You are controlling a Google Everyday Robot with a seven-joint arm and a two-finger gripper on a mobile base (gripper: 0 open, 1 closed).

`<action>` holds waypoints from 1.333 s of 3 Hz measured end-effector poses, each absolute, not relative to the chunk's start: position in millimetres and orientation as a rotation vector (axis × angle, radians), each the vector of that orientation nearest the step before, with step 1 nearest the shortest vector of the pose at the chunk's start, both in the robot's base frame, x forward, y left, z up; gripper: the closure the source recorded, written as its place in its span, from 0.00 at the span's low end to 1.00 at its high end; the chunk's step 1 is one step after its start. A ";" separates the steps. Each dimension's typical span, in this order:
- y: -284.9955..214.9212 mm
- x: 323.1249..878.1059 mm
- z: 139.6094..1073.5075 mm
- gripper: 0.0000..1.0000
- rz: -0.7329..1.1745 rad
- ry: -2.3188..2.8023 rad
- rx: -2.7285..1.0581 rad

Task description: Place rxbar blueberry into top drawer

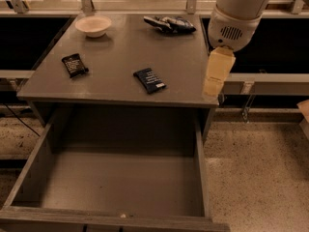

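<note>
Grey table (116, 47), speckled floor (256, 168). On it: 1 rxbar blueberry (149, 80), 1 black bar (74, 65), 1 bowl (93, 26), 1 bag (169, 23). 1 top drawer (120, 178) open. 1 gripper (214, 86) mid-right, open/closed can't tell.

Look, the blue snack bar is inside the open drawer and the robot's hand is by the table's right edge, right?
Not quite. The camera view shows the blue snack bar lying on the table, near its front edge, not inside the drawer. The drawer is open, and the hand is by the table's right edge.
</note>
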State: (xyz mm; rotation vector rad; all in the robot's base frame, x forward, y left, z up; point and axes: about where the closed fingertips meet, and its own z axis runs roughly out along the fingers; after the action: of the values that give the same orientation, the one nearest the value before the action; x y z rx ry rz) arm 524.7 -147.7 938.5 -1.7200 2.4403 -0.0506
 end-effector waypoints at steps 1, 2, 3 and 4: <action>-114.1 541.5 952.3 0.00 0.071 2.297 -1.790; -93.3 549.2 961.4 0.00 0.107 2.226 -1.829; -90.4 554.3 960.4 0.00 0.086 2.224 -1.811; -84.0 562.7 953.4 0.00 -0.002 2.289 -1.801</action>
State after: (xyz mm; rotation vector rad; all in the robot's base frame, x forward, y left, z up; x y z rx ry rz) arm 562.7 -84.0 953.4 -1.8007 2.2885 -0.0015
